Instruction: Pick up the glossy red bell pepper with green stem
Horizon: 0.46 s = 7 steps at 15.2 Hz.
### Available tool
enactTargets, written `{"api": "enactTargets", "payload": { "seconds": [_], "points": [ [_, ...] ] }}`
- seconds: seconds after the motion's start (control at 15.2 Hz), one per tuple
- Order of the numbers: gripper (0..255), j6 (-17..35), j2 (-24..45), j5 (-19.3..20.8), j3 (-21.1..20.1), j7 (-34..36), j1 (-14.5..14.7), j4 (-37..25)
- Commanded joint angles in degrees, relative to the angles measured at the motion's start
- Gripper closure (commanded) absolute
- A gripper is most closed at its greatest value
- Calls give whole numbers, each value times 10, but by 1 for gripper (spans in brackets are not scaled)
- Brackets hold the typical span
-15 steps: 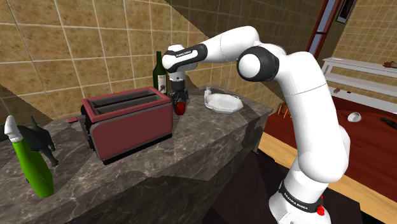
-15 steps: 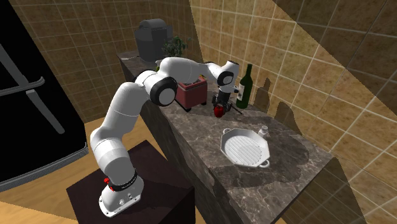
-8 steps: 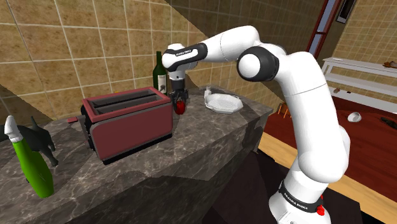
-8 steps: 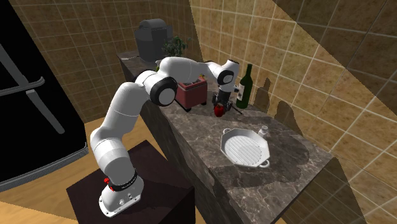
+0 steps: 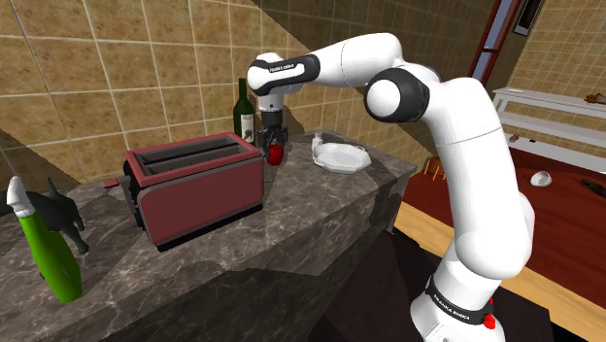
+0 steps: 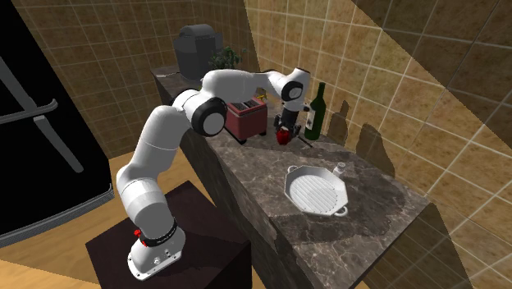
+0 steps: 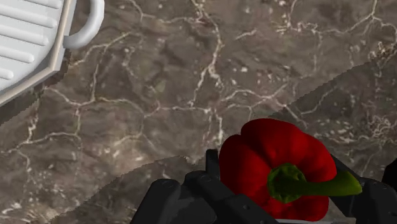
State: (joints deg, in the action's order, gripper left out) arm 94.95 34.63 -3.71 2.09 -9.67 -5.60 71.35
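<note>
A glossy red bell pepper (image 7: 267, 159) with a green stem (image 7: 312, 186) sits clasped between my black fingers (image 7: 211, 164). My gripper (image 5: 274, 146) is shut on the pepper (image 5: 276, 154) and holds it a little above the dark marble counter (image 5: 311, 199), just right of the toaster in the shoulder view. In the second exterior view the gripper (image 6: 284, 131) hangs with the pepper (image 6: 284, 138) between the toaster and the wine bottle.
A dark red toaster (image 5: 194, 183) stands close beside the pepper. A green wine bottle (image 5: 245, 110) is behind it by the tiled wall. A white ridged dish (image 5: 341, 156) and a small shaker (image 5: 319, 140) lie further along the counter. A green spray bottle (image 5: 44, 248) is at the near end.
The gripper has risen a little, taking the pepper up off the counter. Nothing else has moved.
</note>
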Motion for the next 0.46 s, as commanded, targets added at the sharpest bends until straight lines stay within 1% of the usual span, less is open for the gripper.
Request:
{"api": "enactTargets", "payload": {
  "seconds": [0.0,0.26,0.4],
  "points": [
    [255,-15,-2,0,0,1,0,-13],
    [255,-45,-2,0,0,2,0,-43],
    [255,-46,-2,0,0,3,-1,-44]
  ]
}}
